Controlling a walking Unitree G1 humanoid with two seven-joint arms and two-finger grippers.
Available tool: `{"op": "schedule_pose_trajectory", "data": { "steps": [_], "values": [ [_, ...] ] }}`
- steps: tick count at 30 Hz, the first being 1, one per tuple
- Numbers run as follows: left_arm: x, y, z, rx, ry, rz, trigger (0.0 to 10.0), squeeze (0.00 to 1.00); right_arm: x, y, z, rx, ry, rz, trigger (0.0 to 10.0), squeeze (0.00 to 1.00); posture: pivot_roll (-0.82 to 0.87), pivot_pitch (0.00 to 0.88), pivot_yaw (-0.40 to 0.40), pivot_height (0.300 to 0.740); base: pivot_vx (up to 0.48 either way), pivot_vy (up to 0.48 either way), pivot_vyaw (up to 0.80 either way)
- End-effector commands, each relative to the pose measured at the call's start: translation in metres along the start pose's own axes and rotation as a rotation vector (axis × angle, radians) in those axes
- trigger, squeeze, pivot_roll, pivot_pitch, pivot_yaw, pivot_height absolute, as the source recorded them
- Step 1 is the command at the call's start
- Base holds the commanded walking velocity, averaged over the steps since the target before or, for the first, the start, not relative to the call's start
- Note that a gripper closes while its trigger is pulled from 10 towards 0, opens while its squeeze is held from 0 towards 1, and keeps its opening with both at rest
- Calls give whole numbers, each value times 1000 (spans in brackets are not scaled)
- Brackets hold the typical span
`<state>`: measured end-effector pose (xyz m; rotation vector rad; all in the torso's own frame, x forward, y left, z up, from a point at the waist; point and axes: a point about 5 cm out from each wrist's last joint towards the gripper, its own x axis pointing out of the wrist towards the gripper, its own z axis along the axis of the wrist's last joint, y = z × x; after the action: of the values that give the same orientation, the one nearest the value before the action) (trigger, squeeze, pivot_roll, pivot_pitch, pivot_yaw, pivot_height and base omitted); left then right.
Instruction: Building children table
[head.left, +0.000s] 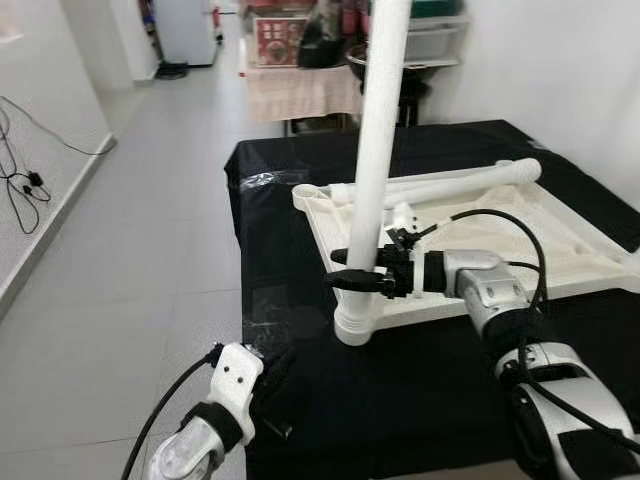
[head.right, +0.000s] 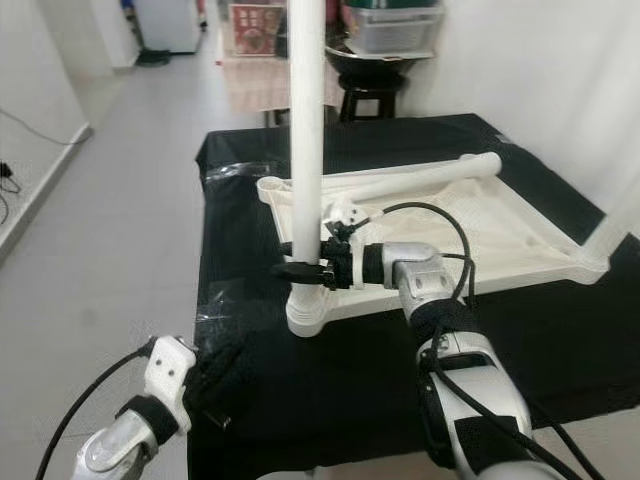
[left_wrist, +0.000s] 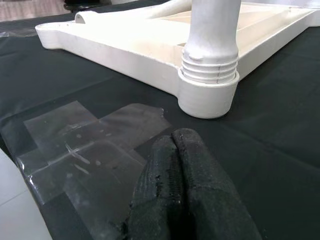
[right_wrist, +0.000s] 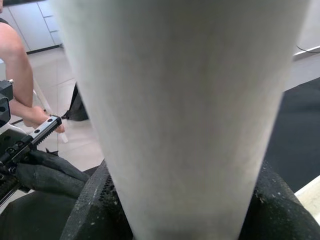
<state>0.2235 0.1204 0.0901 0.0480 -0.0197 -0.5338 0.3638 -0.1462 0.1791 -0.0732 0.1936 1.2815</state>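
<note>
A white children's tabletop (head.left: 520, 235) lies upside down on a black-covered table (head.left: 400, 390). One white leg (head.left: 378, 150) stands upright in the near-left corner socket (head.left: 355, 322); its threaded base (left_wrist: 209, 67) sits in the socket. My right gripper (head.left: 352, 270) is shut on this leg low down, its pads (right_wrist: 90, 205) pressed on both sides. Another white leg (head.left: 450, 183) lies across the tabletop's far side. My left gripper (left_wrist: 182, 150) is shut, empty, resting low on the cloth near the table's front-left corner.
Clear tape (left_wrist: 85, 150) is stuck on the black cloth by the left gripper. A cluttered shelf and stool (head.left: 310, 50) stand beyond the table. Cables (head.left: 25, 185) hang against the wall at left. A person's leg (right_wrist: 20, 75) is close by.
</note>
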Motion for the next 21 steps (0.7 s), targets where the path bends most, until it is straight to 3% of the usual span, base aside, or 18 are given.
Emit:
{"op": "schedule_pose_trajectory", "data": {
  "steps": [1,5,6,8,9,10,11,12,16,17,18,19,20,21],
  "values": [
    [-4,-2,4,37,-2,-5,10000,0,-4,6,-19,64,9,21,0,0,6,0,-16,740,0,0,0],
    [-7,-3,7,47,-7,-1,10000,0,-11,7,-33,83,16,3,0,0,3,0,-13,740,0,0,0],
    [-12,-4,8,46,-8,-2,10000,0,-17,9,-51,86,50,-127,0,0,-18,0,-6,740,0,0,0],
    [-12,-4,8,46,-8,-2,10000,0,-17,9,-51,86,50,-127,0,0,-18,0,-6,740,0,0,0],
    [-19,-2,7,37,-7,6,10000,0,6,39,-95,242,46,-692,0,0,-38,0,8,740,0,0,0],
    [-19,-2,7,37,-7,6,10000,0,6,39,-95,242,46,-692,0,0,-38,0,8,740,0,0,0],
    [-21,-1,6,35,-7,10,10000,0,10,63,-104,320,48,-832,0,0,-38,0,8,740,0,0,0],
    [-22,1,5,31,-5,13,10000,0,22,81,-102,311,61,-779,0,0,-59,0,30,740,0,0,0],
    [-22,1,4,29,-3,13,10000,0,25,79,-96,309,45,-731,0,0,-73,0,32,740,0,0,0],
    [-22,1,3,18,-2,9,10000,0,23,66,-91,265,58,-722,0,0,-70,0,30,740,0,0,0],
    [-22,1,3,18,-2,9,10000,0,23,66,-91,265,58,-722,0,0,-70,0,30,740,0,0,0],
    [-22,1,3,12,1,4,10000,0,21,54,-87,250,66,-731,510,0,-44,0,19,740,0,0,0],
    [-21,2,1,4,4,6,10000,0,21,45,-82,236,64,-741,10000,0,-37,0,16,740,0,0,0],
    [-21,2,0,-1,7,8,10000,0,22,40,-79,225,61,-740,10000,0,-37,0,16,740,0,0,0]
  ]
}}
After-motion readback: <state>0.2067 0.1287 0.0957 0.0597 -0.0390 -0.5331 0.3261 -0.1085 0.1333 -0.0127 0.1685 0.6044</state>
